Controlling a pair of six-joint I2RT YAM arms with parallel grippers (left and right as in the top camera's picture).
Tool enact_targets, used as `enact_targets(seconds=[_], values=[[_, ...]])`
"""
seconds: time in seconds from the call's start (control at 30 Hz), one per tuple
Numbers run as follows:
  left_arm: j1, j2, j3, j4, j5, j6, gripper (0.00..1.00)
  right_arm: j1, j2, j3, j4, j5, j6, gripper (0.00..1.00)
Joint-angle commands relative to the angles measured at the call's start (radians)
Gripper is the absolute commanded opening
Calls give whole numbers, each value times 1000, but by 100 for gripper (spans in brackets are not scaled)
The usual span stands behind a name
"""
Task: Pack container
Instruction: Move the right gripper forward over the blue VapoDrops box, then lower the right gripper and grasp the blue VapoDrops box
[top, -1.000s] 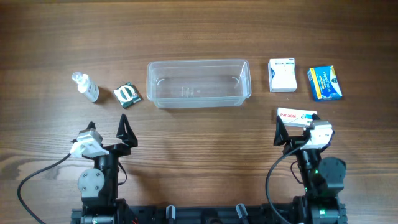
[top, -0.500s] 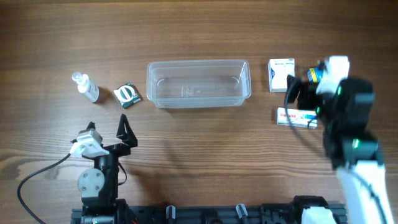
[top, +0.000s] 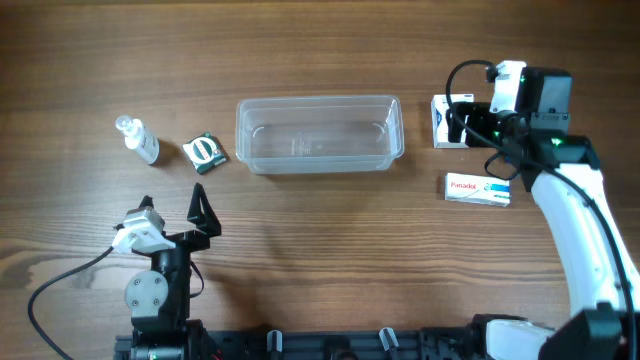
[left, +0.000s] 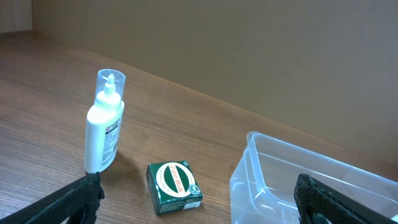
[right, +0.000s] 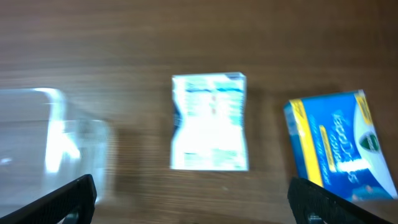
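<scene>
Overhead view of a wooden tabletop. The container, a clear plastic tub with rounded corners and a rim, sits in the upper centre of the frame, its long side running across the picture.

To its left, just beside it, lies a small green box. Further left is a white bottle with a clear cap. The left wrist view shows the bottle standing upright, with the green box lying flat between it and the container's corner.

To the right of the container is a white box, partly covered by the right arm, which reaches up into the upper right of the frame. Below that box, apart from it, lies a white and red box.

The left gripper sits at the lower left, well apart from every object, its fingers spread wide with nothing between them.

The right gripper hangs over the white box. In the right wrist view its two fingertips show at the bottom corners, wide apart and holding nothing. That view is blurred, so the box's print cannot be read. A blue and yellow box lies to the right of the white box, and the container's end shows at the left edge.
</scene>
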Motion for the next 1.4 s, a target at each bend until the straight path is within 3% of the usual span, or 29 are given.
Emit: enact_targets(seconds=[0.0,0.2,0.43,0.9,1.07,1.37], values=[[-5,-7,-3,-1,-6,17,100,-89,63,19,-5,37,30,100],[-5,-7,-3,-1,-6,17,100,-241,140,19,8,-27,9,100],[-5,-7,-3,-1,-6,17,100,-289,199,66,28,-25,-25,100],[-5,-7,-3,-1,-6,17,100,-319,389,679,-504,-30,-79,100],[-5,-7,-3,-1,-6,17,100,-321,481,688,-543,-21,-113,100],[-5,-7,-3,-1,-6,17,100,-321,608,686,-544,-58,-367,100]])
